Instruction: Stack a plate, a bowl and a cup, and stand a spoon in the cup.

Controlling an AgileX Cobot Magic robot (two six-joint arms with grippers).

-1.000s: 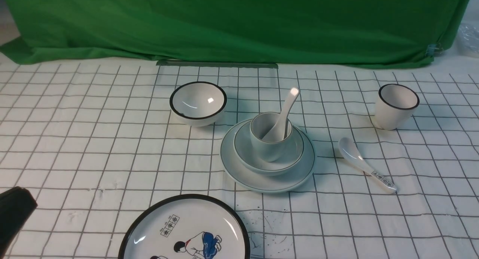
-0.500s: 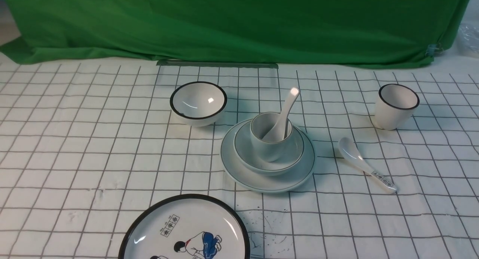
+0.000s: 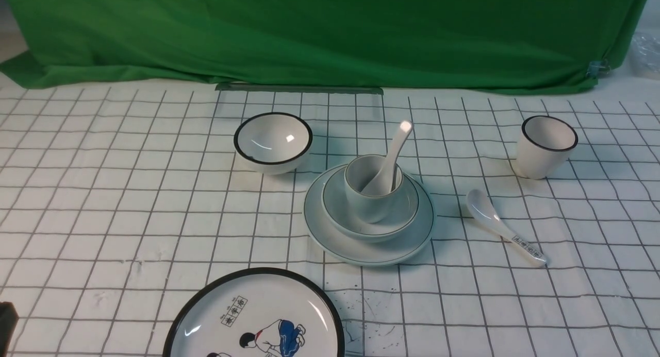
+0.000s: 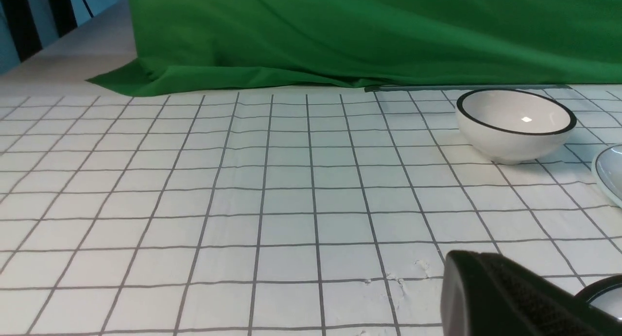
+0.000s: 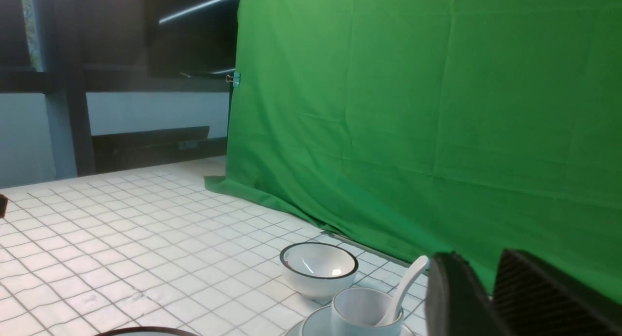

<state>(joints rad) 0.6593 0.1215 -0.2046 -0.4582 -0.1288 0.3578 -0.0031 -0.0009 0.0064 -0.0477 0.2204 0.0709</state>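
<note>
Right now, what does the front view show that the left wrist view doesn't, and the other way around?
Only the front view shows the full stack: plate, bowl, cup and standing spoon, plus the black-rimmed cup, labelled spoon and most of the picture plate. Only the left wrist view shows more than the tip of a dark finger of the left gripper. Both show the black-rimmed bowl, green cloth and gridded tablecloth.

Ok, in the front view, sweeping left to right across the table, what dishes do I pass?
black-rimmed bowl → stack of plate, bowl, cup holding the spoon → labelled spoon → black-rimmed cup.
</note>
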